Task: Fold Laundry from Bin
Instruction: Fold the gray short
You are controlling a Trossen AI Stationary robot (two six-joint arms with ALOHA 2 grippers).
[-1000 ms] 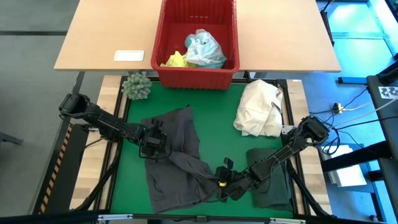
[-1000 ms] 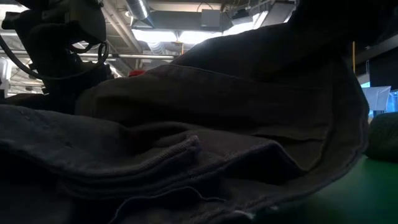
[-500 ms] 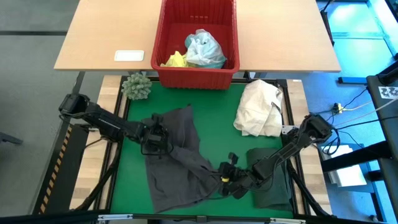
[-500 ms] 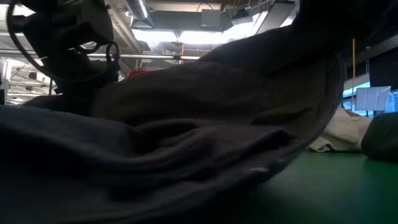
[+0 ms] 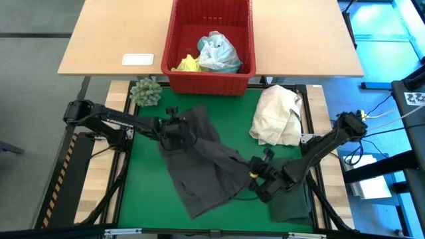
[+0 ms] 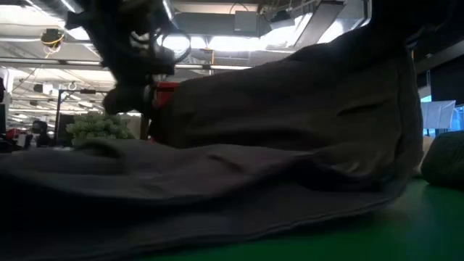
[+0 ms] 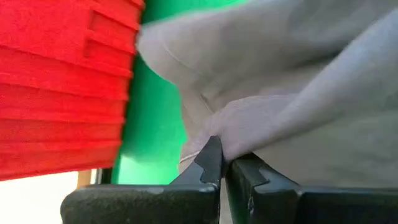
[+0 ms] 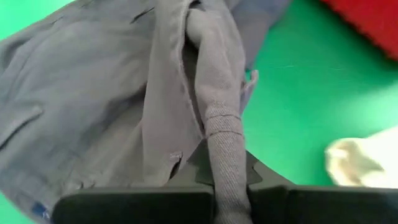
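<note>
I'm holding the grey garment (image 5: 202,162) spread on the table below the bin (image 5: 209,83); left gripper (image 5: 174,126) and right gripper (image 5: 260,174) jaws are both pinching its edges (thin bites); uneven pulling could slip one.

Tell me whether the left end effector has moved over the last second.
Yes. The left end effector, shut on the grey garment, moved toward the red bin.

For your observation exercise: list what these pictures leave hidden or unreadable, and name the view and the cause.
- Low view: the grey garment fills the frame, hiding most of the table and the right gripper.
- High view: the red bin contents beneath the turquoise cloth and yellow cloth.
- High view: the white card, too small to read.
</note>
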